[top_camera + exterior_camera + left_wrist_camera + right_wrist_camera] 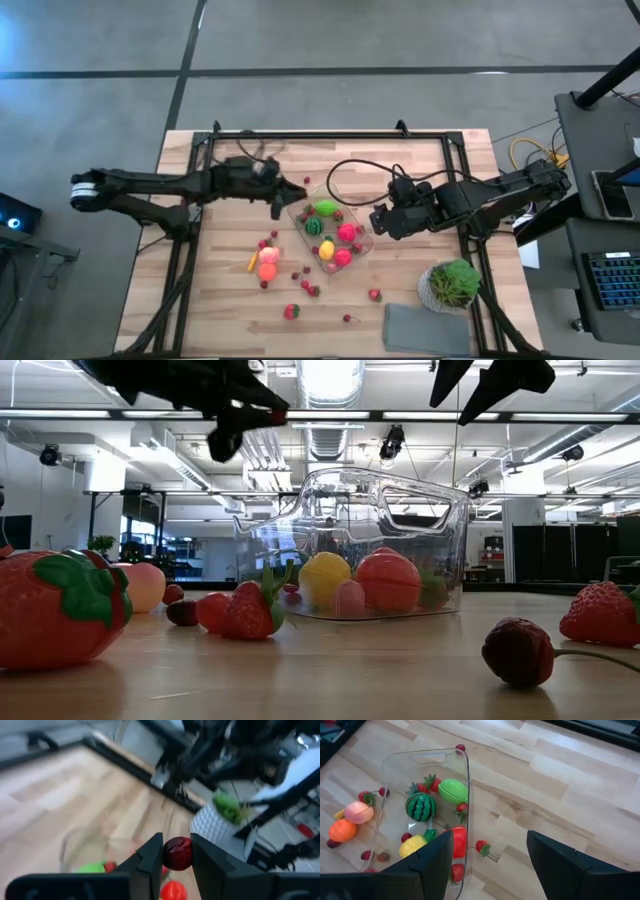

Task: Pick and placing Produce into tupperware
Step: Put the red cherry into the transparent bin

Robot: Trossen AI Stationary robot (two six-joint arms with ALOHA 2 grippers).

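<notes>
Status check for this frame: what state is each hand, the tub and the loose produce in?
Left hand: shut on a dark red berry, raised near the tub.
Right hand: open, empty, raised just right of the tub.
Tupperware tub: lidless, partly filled.
Peach, orange: still on the table.

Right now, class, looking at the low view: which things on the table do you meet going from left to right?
Big strawberry → peach → tub → dark cherry → end strawberry.
</notes>
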